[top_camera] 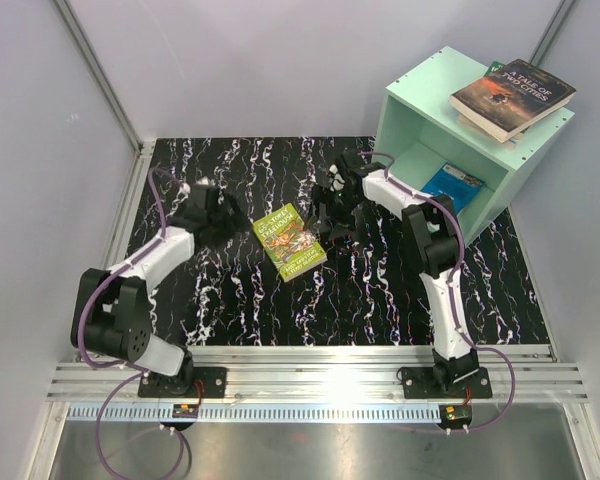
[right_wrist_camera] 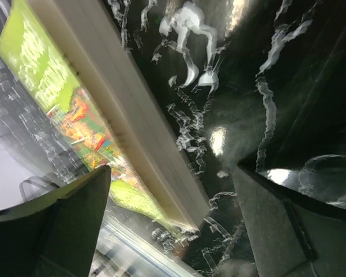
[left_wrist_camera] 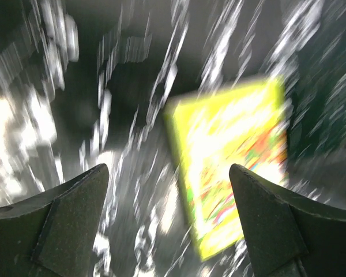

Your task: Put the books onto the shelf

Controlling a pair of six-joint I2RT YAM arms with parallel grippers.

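A lime-green book (top_camera: 290, 240) lies flat on the black marbled table (top_camera: 240, 300), between my two grippers. My left gripper (top_camera: 223, 215) hovers just left of it, open and empty; the left wrist view shows the book (left_wrist_camera: 233, 167) blurred, ahead and to the right of the fingers (left_wrist_camera: 75, 202). My right gripper (top_camera: 332, 212) stands open at the book's right edge, with the page edge (right_wrist_camera: 127, 109) running between its fingers. The mint-green shelf (top_camera: 420, 110) stands at the back right. A blue book (top_camera: 452, 186) lies inside it. A dark book (top_camera: 512, 95) rests on its top.
Grey walls close in the table at the back and sides. A metal rail (top_camera: 310, 375) with both arm bases runs along the near edge. Another book's green corner (top_camera: 496, 68) peeks out behind the dark one on the shelf top.
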